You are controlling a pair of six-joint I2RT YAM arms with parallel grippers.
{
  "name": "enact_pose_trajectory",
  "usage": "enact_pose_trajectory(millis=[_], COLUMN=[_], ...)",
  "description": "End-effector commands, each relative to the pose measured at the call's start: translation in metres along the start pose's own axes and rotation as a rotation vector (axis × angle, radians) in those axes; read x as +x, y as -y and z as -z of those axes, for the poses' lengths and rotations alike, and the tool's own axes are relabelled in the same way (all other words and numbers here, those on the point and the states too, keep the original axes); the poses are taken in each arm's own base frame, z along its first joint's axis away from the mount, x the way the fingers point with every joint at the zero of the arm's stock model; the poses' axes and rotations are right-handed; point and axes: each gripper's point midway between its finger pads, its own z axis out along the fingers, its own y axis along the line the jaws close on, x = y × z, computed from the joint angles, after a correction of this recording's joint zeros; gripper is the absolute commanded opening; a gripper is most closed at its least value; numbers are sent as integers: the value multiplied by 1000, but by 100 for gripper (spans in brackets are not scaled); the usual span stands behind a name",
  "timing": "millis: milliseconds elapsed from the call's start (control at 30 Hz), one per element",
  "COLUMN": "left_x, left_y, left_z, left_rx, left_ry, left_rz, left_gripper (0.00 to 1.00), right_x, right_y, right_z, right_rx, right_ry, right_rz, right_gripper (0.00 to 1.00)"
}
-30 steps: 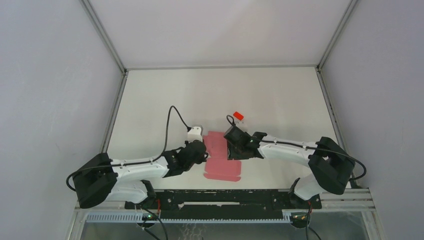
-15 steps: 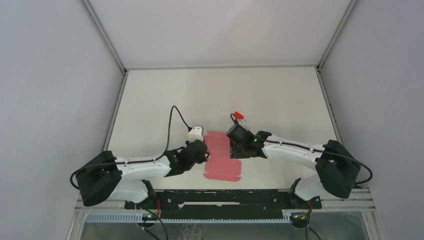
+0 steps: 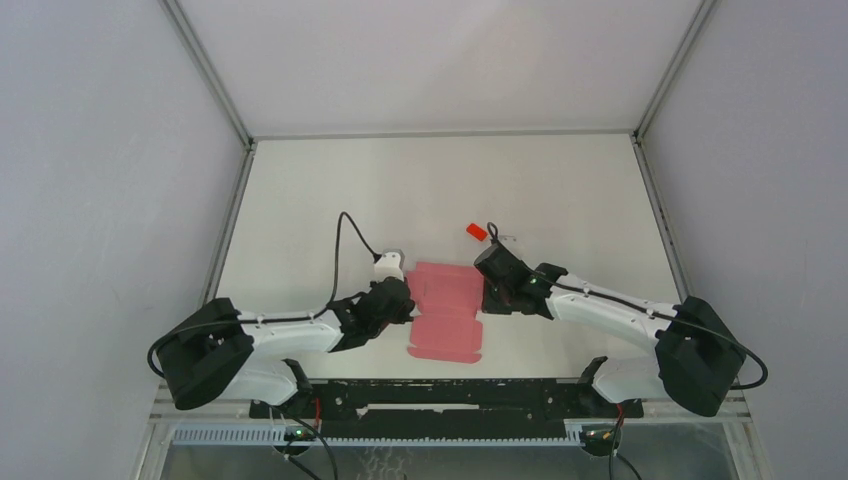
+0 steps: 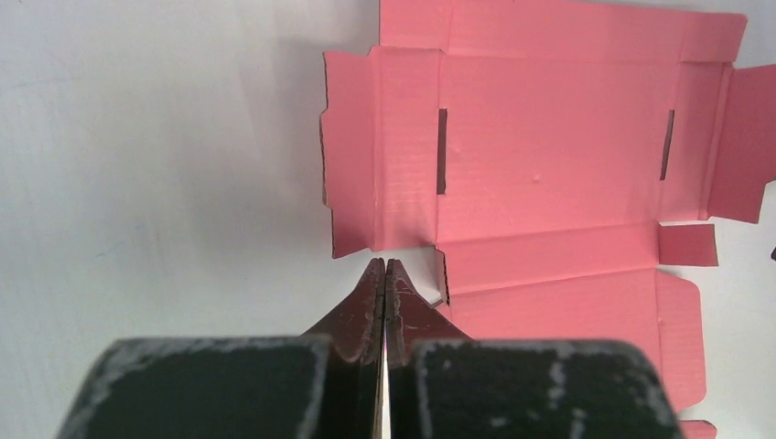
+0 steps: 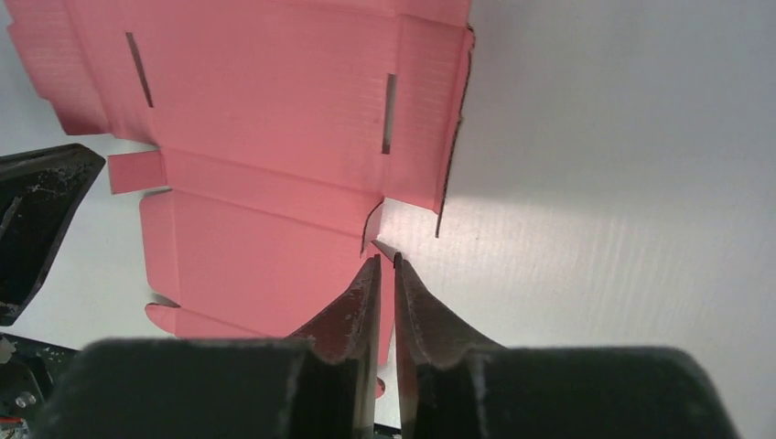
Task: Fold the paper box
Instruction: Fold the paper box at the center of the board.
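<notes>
bench (image 3: 560,180): white | box (image 3: 445,315): pink, unfolded flat, near-centre | block (image 3: 476,232): red, beyond box, apart

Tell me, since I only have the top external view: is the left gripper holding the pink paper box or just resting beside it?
Observer: Beside it. In the left wrist view the left gripper is shut with nothing between its fingers, its tips at a notch in the edge of the paper box.
Operator: And the right gripper?
Observer: The right wrist view shows the right gripper with only a thin slit between its fingers, tips at a notch in the opposite edge. I can't tell whether it pinches card.
Operator: Any detail on the box itself?
Observer: Two narrow slots cut through the main panel.
</notes>
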Motion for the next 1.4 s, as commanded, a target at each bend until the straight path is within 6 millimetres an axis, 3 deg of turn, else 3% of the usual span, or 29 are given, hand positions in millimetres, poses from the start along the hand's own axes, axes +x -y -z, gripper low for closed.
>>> enact_pose_trajectory(millis=[0,500,1367], left_x=[-10,-17,-24], left_y=[15,22,39], left_z=[-3,-1,0], left_rx=[48,62,117], left_ry=[23,29,29], left_rz=[29,28,38], left_gripper=[0,0,0], right_x=[-8,0,2], right_y=[-6,-9,-17], right_z=[0,-18,-28], right_rx=[-36,-40,-64], right_ry=[19,-30,-48], right_rz=[-19,-19,-19], right_gripper=[16,15,16])
